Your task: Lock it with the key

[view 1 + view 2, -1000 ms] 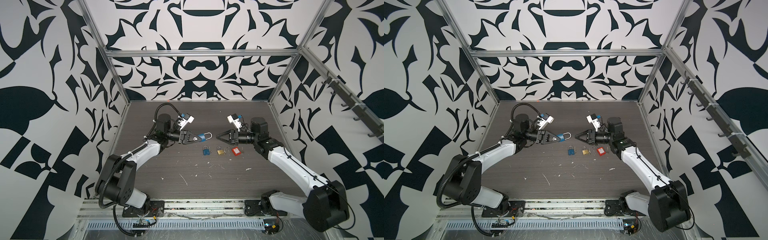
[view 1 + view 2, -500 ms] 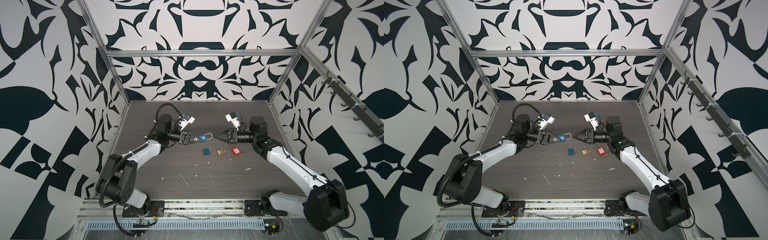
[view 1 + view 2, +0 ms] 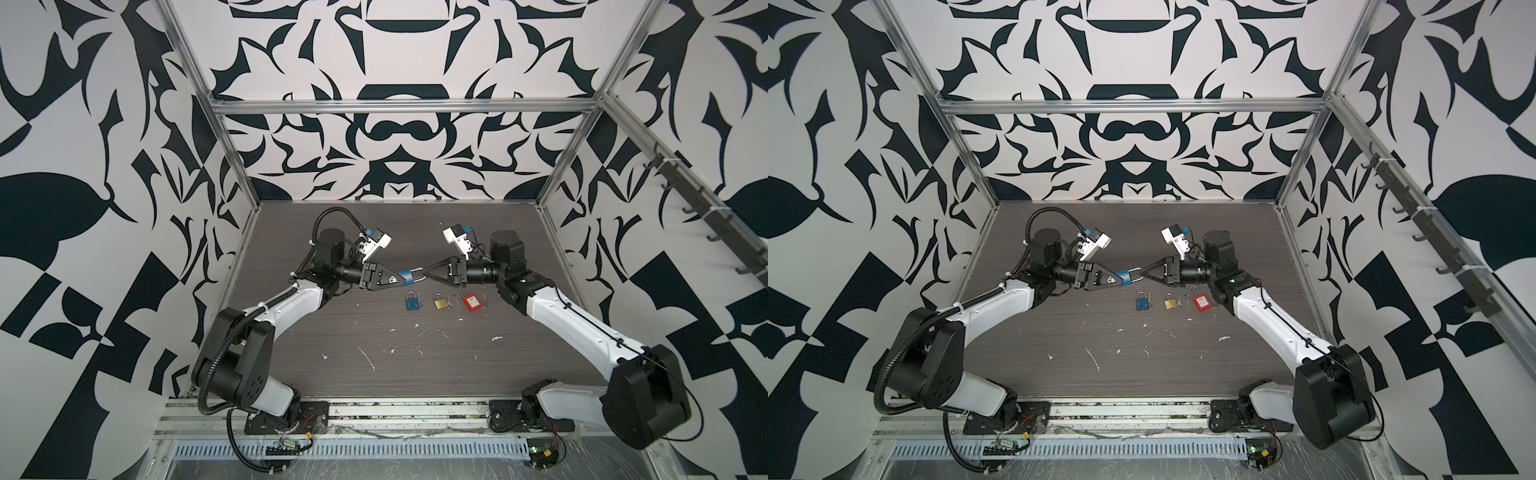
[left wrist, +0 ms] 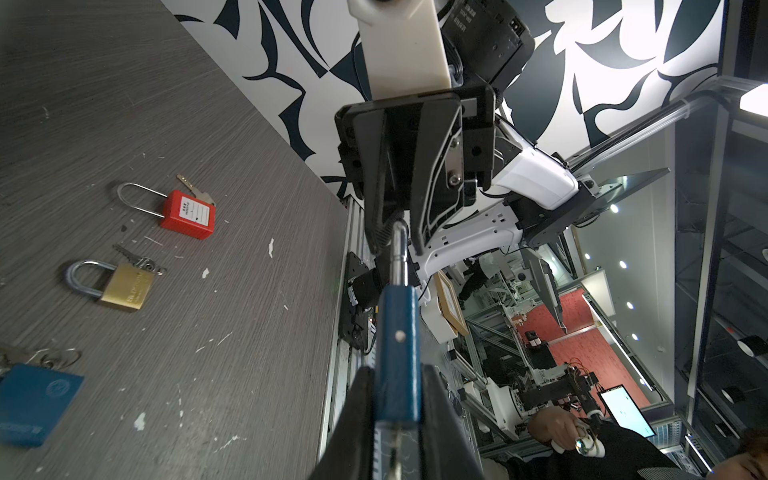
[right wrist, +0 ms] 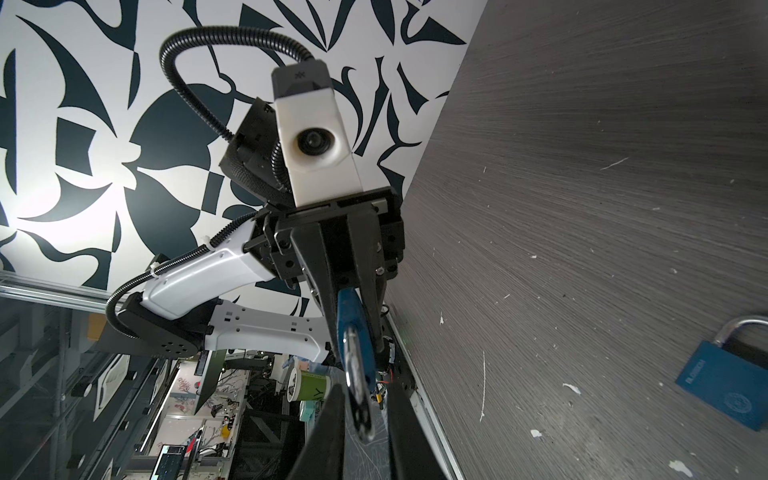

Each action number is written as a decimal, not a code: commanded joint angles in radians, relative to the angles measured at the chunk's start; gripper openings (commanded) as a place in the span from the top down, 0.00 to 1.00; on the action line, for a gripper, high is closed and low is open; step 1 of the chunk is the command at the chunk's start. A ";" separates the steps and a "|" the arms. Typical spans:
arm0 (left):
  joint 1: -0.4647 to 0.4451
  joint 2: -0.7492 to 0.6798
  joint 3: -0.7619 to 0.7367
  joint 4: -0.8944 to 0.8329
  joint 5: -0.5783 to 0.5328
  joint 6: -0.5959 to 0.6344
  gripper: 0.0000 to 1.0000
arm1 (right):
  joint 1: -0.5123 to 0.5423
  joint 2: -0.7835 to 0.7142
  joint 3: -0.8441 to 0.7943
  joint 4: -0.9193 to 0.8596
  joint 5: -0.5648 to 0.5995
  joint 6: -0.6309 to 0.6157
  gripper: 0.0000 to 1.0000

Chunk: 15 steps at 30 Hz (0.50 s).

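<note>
Blue, with a steel shackle, the held padlock (image 3: 1122,278) is clamped by its body between the fingers of the left end effector (image 3: 400,279), which are closed flat on its two faces. It hangs in the air above the worktop (image 3: 374,357), beyond the brass padlock (image 3: 442,303) toward the back wall and a little to the left arm's side of it. It lies level, with its shackle (image 4: 399,249) pointing at the other arm.

The right end effector (image 3: 1142,274) meets it there, its two fingers standing narrow with the tip of the shackle between them. In the right wrist view we see a sliver of gap on either side of the steel loop. In the left wrist view the fingers (image 4: 376,195) look all but on it, so we cannot tell whether they press it.

The brass padlock lies flat on the worktop, shackle toward the back wall, with a small key (image 4: 137,258) on a ring just beside its body. Just beside the brass padlock on the left arm's side lies a loose blue padlock (image 3: 412,304), also flat, with a key ring (image 4: 54,357) beside its body. On the brass padlock's other side, a little farther off, lies a red padlock (image 3: 473,302) with a long thin shackle and a white label, and a silver key (image 4: 195,194) at its base end.

We cannot tell whether a key sits in the held padlock, because its base is hidden between the left fingers.
</note>
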 commanded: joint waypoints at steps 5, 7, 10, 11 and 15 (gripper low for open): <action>-0.005 0.009 0.010 0.033 0.034 -0.003 1.00 | 0.007 0.002 0.049 0.031 0.002 -0.011 0.85; -0.006 0.016 0.013 0.032 0.032 -0.002 1.00 | 0.011 0.004 0.049 0.032 0.004 -0.011 0.89; -0.006 0.026 0.015 0.033 0.032 -0.003 1.00 | 0.020 0.002 0.046 0.036 0.007 -0.008 0.93; -0.006 0.026 0.016 0.034 0.032 -0.004 1.00 | 0.024 0.004 0.046 0.036 0.008 -0.007 0.94; -0.006 0.023 0.021 0.034 0.031 -0.006 1.00 | 0.041 0.010 0.040 0.043 0.014 -0.010 0.96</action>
